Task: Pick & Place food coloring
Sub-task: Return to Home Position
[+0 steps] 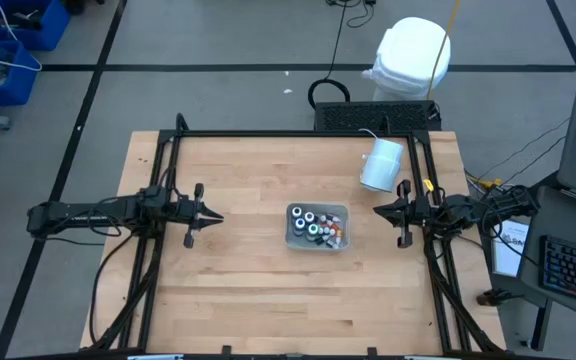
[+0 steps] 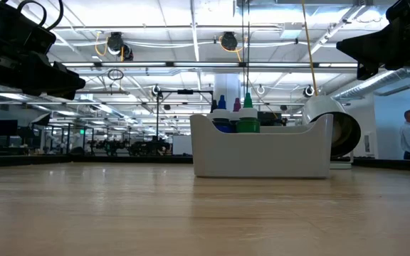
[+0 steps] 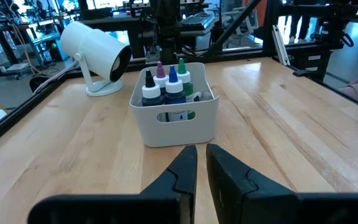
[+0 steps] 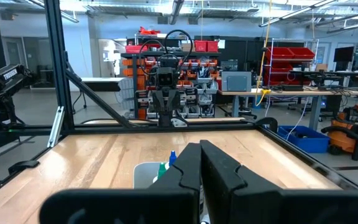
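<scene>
1. We take the gray bin (image 1: 289, 228) as our reference. It stands upright near the middle of the wooden tabletop (image 1: 248, 290).
2. The food coloring bottles (image 1: 316, 226) sit packed together inside the bin. In the left wrist view we count four dark bottles standing upright, with black, purple, blue and green tips rising above the bin's rim.
3. The left gripper (image 1: 216, 217) hovers to the left of the bin, well apart from it, and points toward it. Its fingers are drawn together with only a thin slit between them, and they hold nothing.
4. The right gripper (image 1: 378, 210) hovers to the right of the bin, near it but not touching, and points toward it. Its fingers are likewise nearly together and hold nothing.
5. A white cylindrical device (image 1: 381, 165) lies on its side on a round foot. It stands beyond the bin on the right gripper's side, apart from the bin and just beside that gripper.
</scene>
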